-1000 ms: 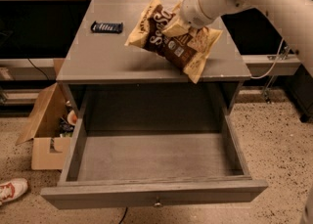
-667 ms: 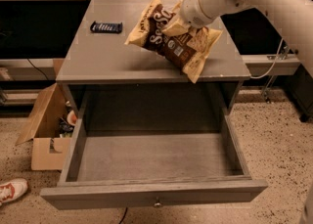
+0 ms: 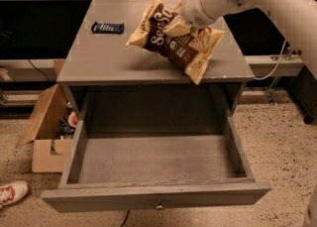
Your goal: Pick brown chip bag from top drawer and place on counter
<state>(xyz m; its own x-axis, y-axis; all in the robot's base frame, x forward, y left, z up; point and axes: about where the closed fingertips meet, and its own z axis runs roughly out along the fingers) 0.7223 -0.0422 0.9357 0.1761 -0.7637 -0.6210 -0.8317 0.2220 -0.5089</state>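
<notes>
The brown chip bag (image 3: 166,40), dark brown and tan with white "Sea Salt" lettering, hangs tilted over the right half of the counter (image 3: 106,57). Its lower corner reaches past the counter's front edge. My gripper (image 3: 179,25) comes in from the upper right on the white arm and is opening at the bag's upper part; the bag partly hides the fingers. The top drawer (image 3: 153,159) stands pulled fully open below, with nothing inside, and its round knob (image 3: 159,205) is on the front panel.
A small dark flat bar wrapper (image 3: 107,27) lies on the counter's back left. An open cardboard box (image 3: 44,134) and a shoe (image 3: 12,193) are on the floor to the left. A cable and a rail run at the right.
</notes>
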